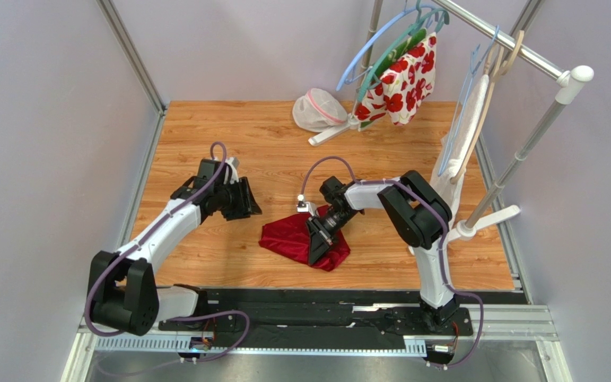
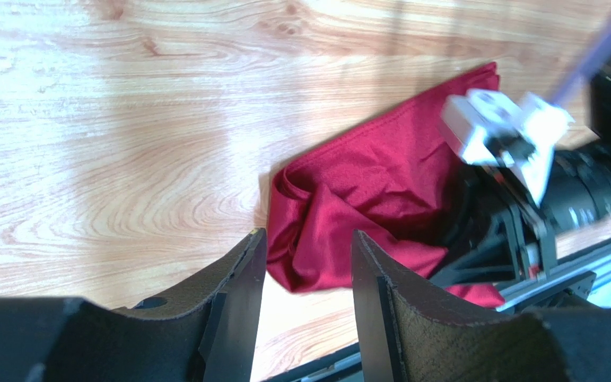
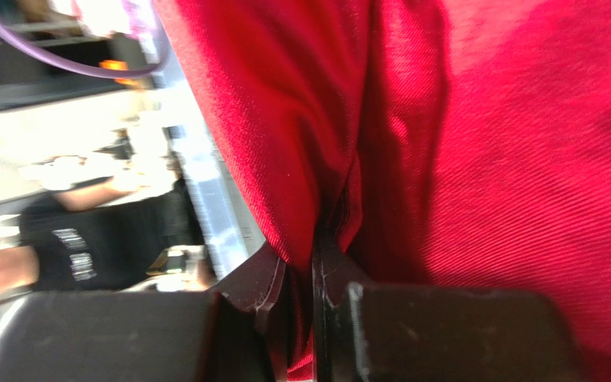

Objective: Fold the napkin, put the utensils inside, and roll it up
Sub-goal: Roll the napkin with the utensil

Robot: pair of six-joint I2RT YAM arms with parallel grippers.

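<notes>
**Top view**
- The large plain crimson napkin of soft thin cloth [image 1: 283,239] is lying crumpled in a low heap on the light-brown wood-grain tabletop [image 1: 205,127], close to the arm bases.
- The black two-finger right gripper [image 1: 326,253] is pressing down onto the napkin's right half and hiding part of it.
- The black two-finger left gripper [image 1: 245,203] is hanging to the left of the napkin and a little beyond it, clear of the cloth.
- A white cloth printed with red flowers [image 1: 400,79] is hanging from a hanger well beyond the napkin, to the right.
- A plain white towel [image 1: 464,135] is hanging to the right of the napkin.
- A white mesh pouch [image 1: 319,111] is lying well beyond the napkin.

**Left wrist view**
- The left gripper's dark fingers [image 2: 237,310] are standing apart with nothing between them.
- The napkin is showing just ahead of the gap, with its bunched folds nearest.
- The right arm's white camera mount [image 2: 504,131] is sitting over the napkin's right side.

**Right wrist view**
- The right gripper's fingertips [image 3: 262,282] are pinching a raised ridge of the napkin, with only a narrow slit between them.
- Crimson fabric is filling most of the view above them.
</notes>
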